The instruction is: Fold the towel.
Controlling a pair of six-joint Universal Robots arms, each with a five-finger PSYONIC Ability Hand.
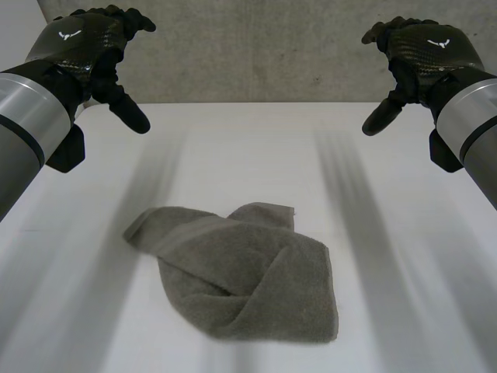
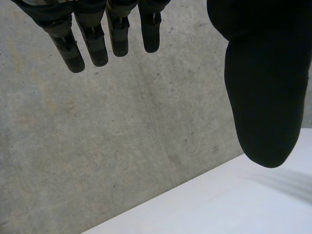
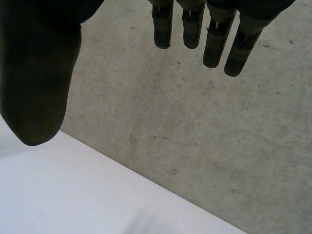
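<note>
Left hand [image 1: 85, 47], right hand [image 1: 423, 50] raised, uncurled, empty; crumpled towel [image 1: 248, 272] on table [image 1: 404, 233], apart from both

Head view down onto table [image 1: 256, 155], wrist views toward shared wall [image 2: 122, 146]

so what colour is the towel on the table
Plain grey-brown, no pattern; the towel shows best in the head view.

left robot hand [image 1: 84, 45] aloft, right robot hand [image 1: 423, 48] aloft (fingers relaxed)
</note>
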